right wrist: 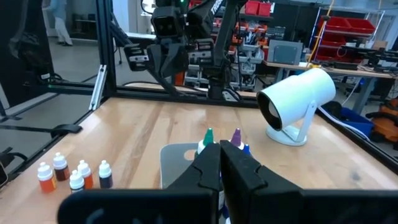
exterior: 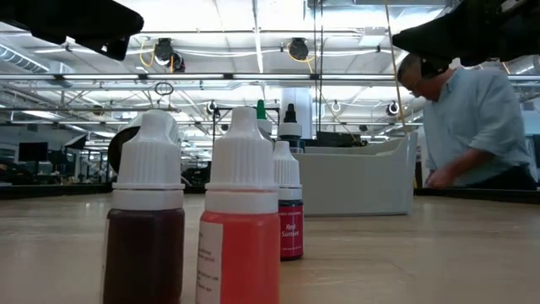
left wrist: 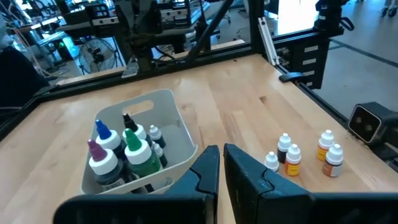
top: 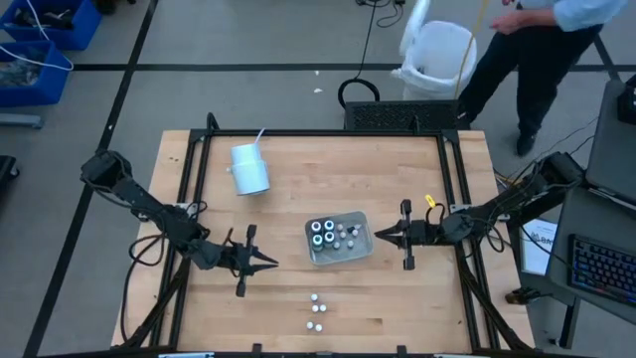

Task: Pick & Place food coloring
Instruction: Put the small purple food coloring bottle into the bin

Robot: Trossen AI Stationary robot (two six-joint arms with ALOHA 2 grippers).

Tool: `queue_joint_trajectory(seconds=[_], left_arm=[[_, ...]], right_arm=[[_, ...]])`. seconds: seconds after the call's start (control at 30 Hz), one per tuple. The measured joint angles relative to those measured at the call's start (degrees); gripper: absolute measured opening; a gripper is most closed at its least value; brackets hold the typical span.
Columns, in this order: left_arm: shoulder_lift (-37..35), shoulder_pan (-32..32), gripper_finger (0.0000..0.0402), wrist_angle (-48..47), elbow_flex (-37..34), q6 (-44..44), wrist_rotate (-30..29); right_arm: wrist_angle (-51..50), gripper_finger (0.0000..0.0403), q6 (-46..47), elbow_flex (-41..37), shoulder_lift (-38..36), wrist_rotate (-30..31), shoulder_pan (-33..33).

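Left gripper (top: pixel 268 264) well above the table, fingers nearly together, holding nothing, arm bent back to its outer side, right gripper (top: pixel 380 235) facing it from across, fingers pressed shut and empty, arm stretched behind it

White-capped red, orange, possibly maroon food coloring (exterior: pixel 245 211); white lamp (top: pixel 249 169)

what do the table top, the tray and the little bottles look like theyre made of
Table top: pale wood with visible grain and plank seams, smooth, faintly glossy. Tray: probably plastic, opaque light grey walls with rounded corners. Little bottles: likely plastic, ribbed opaque white caps over see-through bodies showing coloured liquid.
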Motion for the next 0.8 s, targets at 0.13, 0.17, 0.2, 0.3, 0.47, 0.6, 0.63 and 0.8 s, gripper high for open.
queue_joint_trajectory(seconds=[0.13, 0.17, 0.2, 0.3, 0.47, 0.6, 0.63, 0.8], left_arm=[[0.0, 0.6, 0.0033, -0.1, 0.0, 0.0, 0.0], [0.0, 0.6, 0.0033, -0.1, 0.0, 0.0, 0.0], [0.0, 0.6, 0.0033, -0.1, 0.0, 0.0, 0.0], [0.0, 0.6, 0.0033, -0.1, 0.0, 0.0, 0.0], [0.0, 0.6, 0.0033, -0.1, 0.0, -0.9, 0.0], [0.0, 0.6, 0.0033, -0.1, 0.0, -3.1, 0.0], [0.0, 0.6, 0.0033, -0.1, 0.0, -3.1, 0.0], [0.0, 0.6, 0.0033, -0.1, 0.0, -0.4, 0.0]], right_arm=[[0.0, 0.0004, -0.4, 0.0, 0.0, 0.1, -0.1], [0.0, 0.0004, -0.6, 0.0, 0.0, 0.1, -0.2], [0.0, 0.0004, -0.9, 0.0, 0.0, 0.1, -0.4], [0.0, 0.0004, -1.3, 0.0, 0.0, 0.2, -0.6], [0.7, 0.0004, -0.3, 0.0, 0.0, 0.1, -0.6], [1.3, 0.0004, 1.7, 0.0, 0.0, 0.1, -0.5], [1.3, 0.0004, 1.8, 0.0, 0.0, 0.1, -0.5], [0.9, 0.0004, 1.1, 0.0, 0.0, 0.1, -0.5]])
